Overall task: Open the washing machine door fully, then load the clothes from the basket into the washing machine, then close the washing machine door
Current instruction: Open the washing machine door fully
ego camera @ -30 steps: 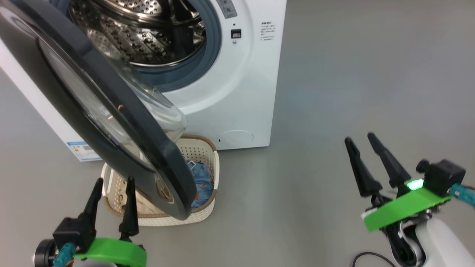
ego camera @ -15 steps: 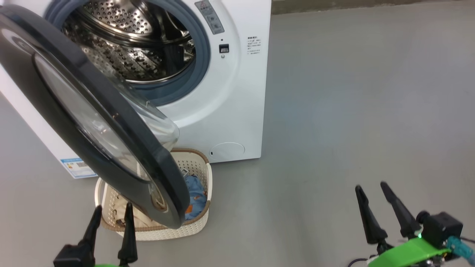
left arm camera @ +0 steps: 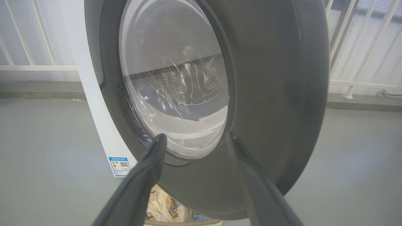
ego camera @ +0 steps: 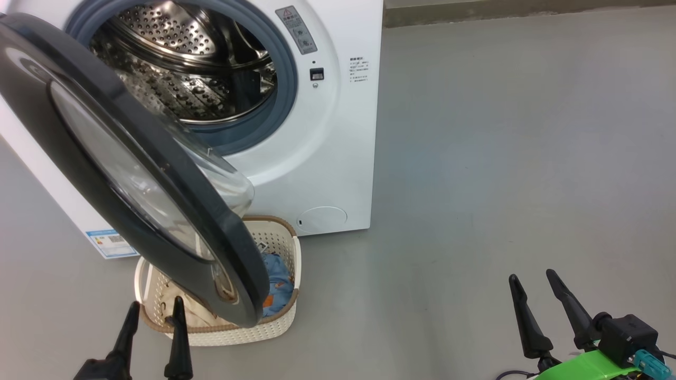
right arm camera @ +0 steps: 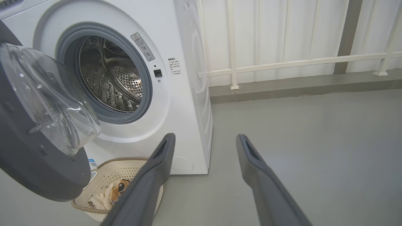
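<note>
The white washing machine (ego camera: 338,132) stands with its steel drum (ego camera: 185,79) exposed. Its black-rimmed washing machine door (ego camera: 132,174) is swung out to the left and hangs over the cream basket (ego camera: 274,327) on the floor. In the basket lie the clothes: a blue garment (ego camera: 277,282) and a cream one (ego camera: 195,316), both partly hidden by the door. My left gripper (ego camera: 157,302) is open just in front of the basket, facing the door's outer face (left arm camera: 276,94). My right gripper (ego camera: 531,274) is open over bare floor, far right of the machine.
Grey floor (ego camera: 501,184) stretches to the right of the machine. A white railing (right arm camera: 282,62) on a low kerb runs behind it. A blue label sticker (ego camera: 111,243) marks the machine's left side. The door's lower edge overhangs much of the basket's opening.
The head view has shifted, so the machine sits lower in the picture. Both grippers have drawn back towards me and stay open. The door stands as before.
</note>
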Available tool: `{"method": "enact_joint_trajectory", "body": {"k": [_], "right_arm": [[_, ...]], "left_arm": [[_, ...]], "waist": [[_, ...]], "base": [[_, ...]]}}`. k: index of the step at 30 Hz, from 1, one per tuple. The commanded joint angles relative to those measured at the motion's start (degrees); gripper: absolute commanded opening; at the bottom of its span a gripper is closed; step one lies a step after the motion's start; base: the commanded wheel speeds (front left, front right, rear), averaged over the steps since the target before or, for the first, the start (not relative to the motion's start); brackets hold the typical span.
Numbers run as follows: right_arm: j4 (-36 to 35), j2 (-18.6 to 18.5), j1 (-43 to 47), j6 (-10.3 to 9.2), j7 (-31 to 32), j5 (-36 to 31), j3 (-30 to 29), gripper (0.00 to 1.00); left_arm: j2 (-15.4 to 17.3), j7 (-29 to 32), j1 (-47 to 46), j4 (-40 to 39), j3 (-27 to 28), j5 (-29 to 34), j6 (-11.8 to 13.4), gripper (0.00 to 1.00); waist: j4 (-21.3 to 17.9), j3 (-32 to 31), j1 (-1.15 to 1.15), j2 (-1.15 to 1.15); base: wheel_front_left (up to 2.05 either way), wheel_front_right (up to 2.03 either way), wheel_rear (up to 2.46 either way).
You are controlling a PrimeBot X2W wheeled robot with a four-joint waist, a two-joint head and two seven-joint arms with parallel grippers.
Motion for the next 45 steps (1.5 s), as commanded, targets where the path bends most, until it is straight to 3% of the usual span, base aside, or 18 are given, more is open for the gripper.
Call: {"method": "enact_joint_trajectory", "body": {"k": [1,17,18,19,28,39,45], "right_arm": [[-1.5,-0.1,-0.6,0.09,-0.7,-0.9,0.9,1.00],[-1.2,0.6,-0.9,0.09,-0.7,-1.8,0.2,1.00],[-1.2,0.7,-0.8,0.09,-0.7,-1.8,0.2,1.00],[-1.2,0.7,-0.8,0.09,-0.7,-1.8,0.1,1.00],[-1.3,1.0,-1.0,0.09,-0.7,-1.7,-0.5,1.00],[-1.3,0.3,-1.0,0.09,-0.7,-1.8,-0.9,1.00],[-1.4,0.3,-1.2,0.09,-0.7,-2.1,-1.1,1.00]], "left_arm": [[0.6,-0.4,-0.4,-1.6,1.6,0.4,0.1,1.00],[0.6,-0.4,-0.7,-1.2,0.8,0.1,-0.1,1.00],[0.6,-0.4,-0.7,-1.1,0.7,0.0,-0.1,0.26],[0.6,-0.4,-0.7,-0.9,0.5,-0.1,-0.3,0.00],[0.6,-0.4,-1.9,-2.8,1.7,-1.1,-0.4,0.00],[1.7,-0.4,-11.1,-18.0,2.9,2.5,-2.4,0.00],[1.6,0.4,-19.2,-23.1,-4.8,4.5,-5.5,0.00]], "waist": [[0.1,0.0,0.00,0.00],[0.9,0.4,0.00,0.00],[0.9,0.4,0.00,0.00],[0.9,0.4,0.00,0.00],[1.5,0.7,0.00,0.00],[2.0,0.5,0.00,0.00],[1.6,0.4,0.00,0.00]], "base": [[0.00,0.00,0.00],[0.00,0.00,0.00],[0.00,0.00,0.00],[0.00,0.00,0.00],[0.00,0.00,0.00],[0.00,0.00,0.00],[0.00,0.00,0.00]]}}
